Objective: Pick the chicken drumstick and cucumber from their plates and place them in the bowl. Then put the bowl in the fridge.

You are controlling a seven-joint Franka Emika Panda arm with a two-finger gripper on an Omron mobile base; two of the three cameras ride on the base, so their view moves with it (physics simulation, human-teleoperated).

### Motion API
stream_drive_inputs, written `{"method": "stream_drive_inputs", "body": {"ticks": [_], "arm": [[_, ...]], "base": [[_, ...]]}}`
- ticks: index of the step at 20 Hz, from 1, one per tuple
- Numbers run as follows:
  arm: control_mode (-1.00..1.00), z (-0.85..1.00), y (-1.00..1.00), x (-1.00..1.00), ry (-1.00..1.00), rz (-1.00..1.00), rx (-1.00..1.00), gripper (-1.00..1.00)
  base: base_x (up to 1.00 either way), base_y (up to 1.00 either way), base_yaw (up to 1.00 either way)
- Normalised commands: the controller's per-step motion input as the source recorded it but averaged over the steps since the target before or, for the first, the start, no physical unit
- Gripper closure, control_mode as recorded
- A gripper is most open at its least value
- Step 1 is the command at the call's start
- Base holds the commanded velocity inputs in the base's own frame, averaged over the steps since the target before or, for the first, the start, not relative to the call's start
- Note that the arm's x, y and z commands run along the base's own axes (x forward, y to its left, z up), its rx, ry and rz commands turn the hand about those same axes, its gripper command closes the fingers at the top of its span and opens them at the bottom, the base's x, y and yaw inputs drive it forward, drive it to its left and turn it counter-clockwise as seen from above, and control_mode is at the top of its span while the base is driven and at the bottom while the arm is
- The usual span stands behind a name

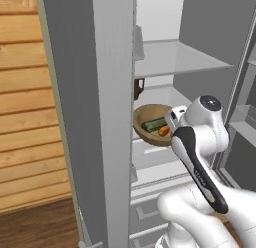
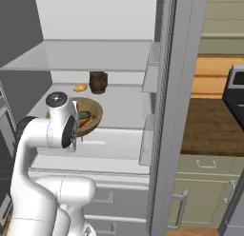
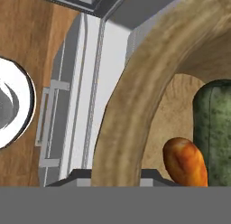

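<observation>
— Inside the fridge [image 1: 205, 22], at the front edge of the middle shelf [image 2: 124, 109], the bowl [image 1: 145, 117] is seen, with the cucumber [image 1: 154, 125] and the chicken drumstick [image 1: 163, 131] lying side by side in it. Is it set down yet?

— Not yet. In the left base view the bowl is tipped toward the arm, so it is judged to be carried, not resting flat. In the hand view its thick rim runs right up to the camera, so the pincer [image 3: 118, 179] is taken to be narrowed on that rim, though the fingertips themselves are barely made out.

— What could be spoiled from here?

— With a grip on one side of the rim only, the bowl can be tilted further by its own weight, and the two pieces can be rolled out over the low edge. If it is released while only partly over the shelf, it can be dropped onto the drawers [image 1: 150, 192] below.

— Anything else in the way?

— A dark mug [image 2: 98, 82] and a small yellow item [image 2: 80, 87] are kept at the back of the shelf; they can be knocked if the bowl is pushed in too deep. The door edge [image 1: 112, 117] stands close beside the bowl and can be clipped.
</observation>
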Motion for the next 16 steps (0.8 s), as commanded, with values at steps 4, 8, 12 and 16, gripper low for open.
{"method": "stream_drive_inputs", "body": {"ticks": [4, 8, 12, 16], "arm": [[-1.0, 0.0, 0.08, 0.96, 0.0, 0.0, 0.0, 1.0], [-1.0, -0.07, 0.02, 0.97, 0.0, 0.0, 0.02, 1.0], [-1.0, 0.0, 0.0, 0.84, 0.02, 0.0, 0.03, 1.0], [-1.0, -0.41, 0.18, 0.6, 0.07, 0.0, 0.0, 1.0]], "base": [[0.0, 0.0, 0.0], [0.0, 0.0, 0.0], [0.0, 0.0, 0.0], [0.0, 0.0, 0.0]]}}
